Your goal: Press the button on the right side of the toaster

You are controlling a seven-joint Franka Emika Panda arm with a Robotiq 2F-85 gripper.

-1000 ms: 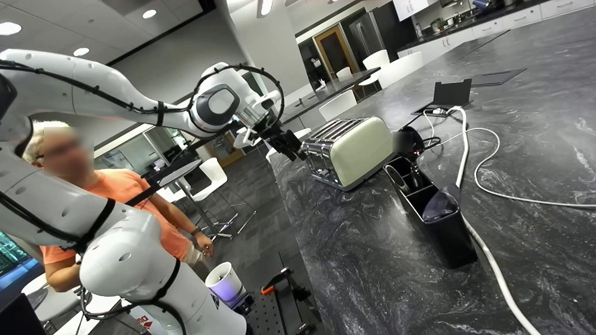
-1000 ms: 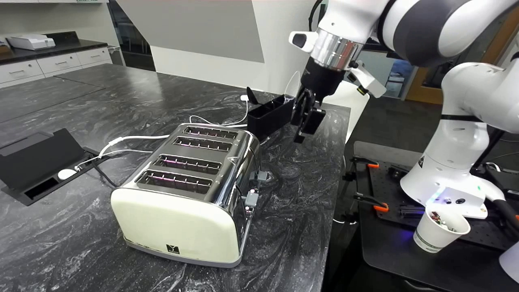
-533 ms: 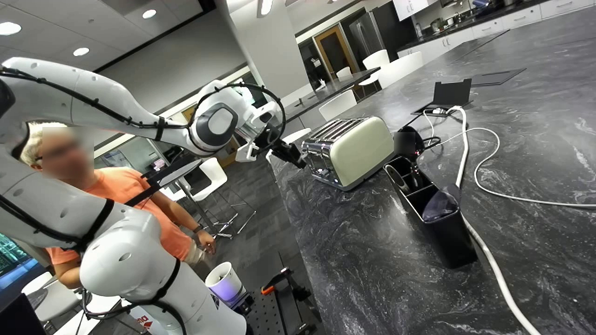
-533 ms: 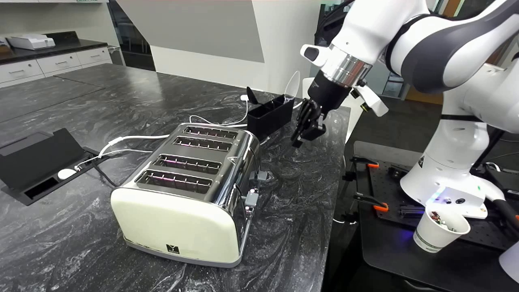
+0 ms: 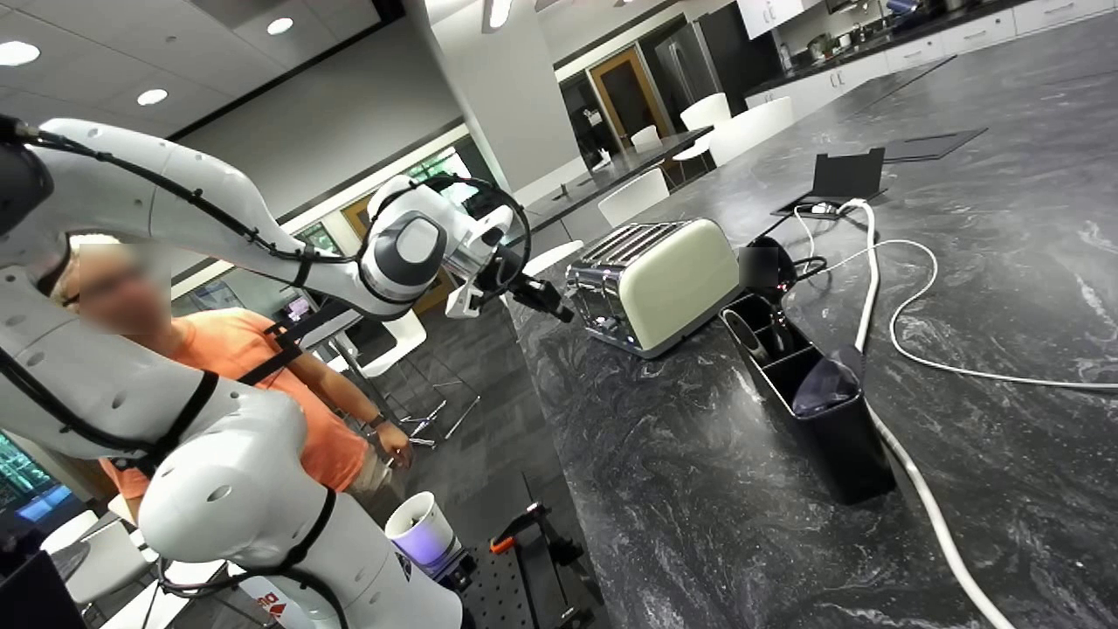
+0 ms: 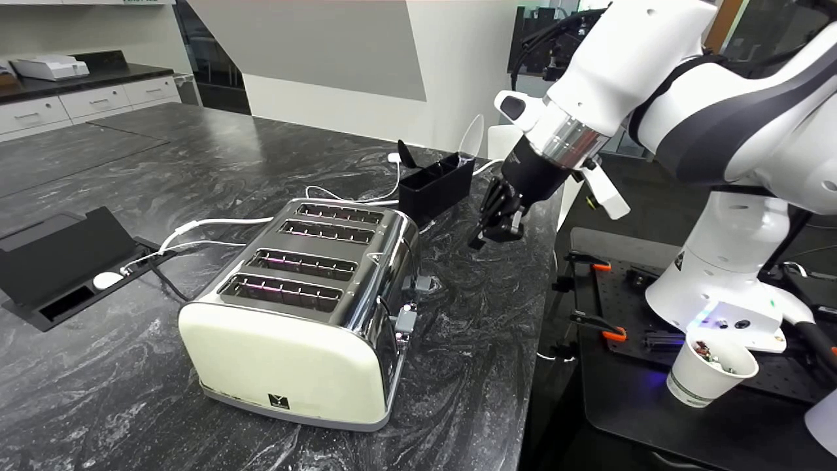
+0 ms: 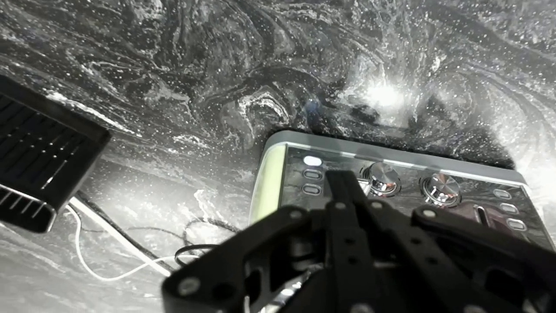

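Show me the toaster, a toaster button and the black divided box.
Toaster (image 6: pixel 288 347): in an exterior view, cream side.
Button (image 7: pixel 312 189): wrist view, oval face.
Black divided box (image 6: pixel 439 196): in an exterior view, outer wall.

Glossy white rounded robot arm (image 5: pixel 231 463): thin black cable (image 5: pixel 196 194), secured by black straps (image 5: pixel 316 527). In an exterior view, at 10 o'clock — pale oval joint cap (image 5: pixel 419 238), bordered dark grey. In an exterior view, at 2 o'clock — mirror-finish silver wrist collar (image 6: pixel 569 140). Wrist view, 5 o'clock: black multi-link gripper (image 7: pixel 351 179), round grey screw heads (image 7: pixel 190 285).
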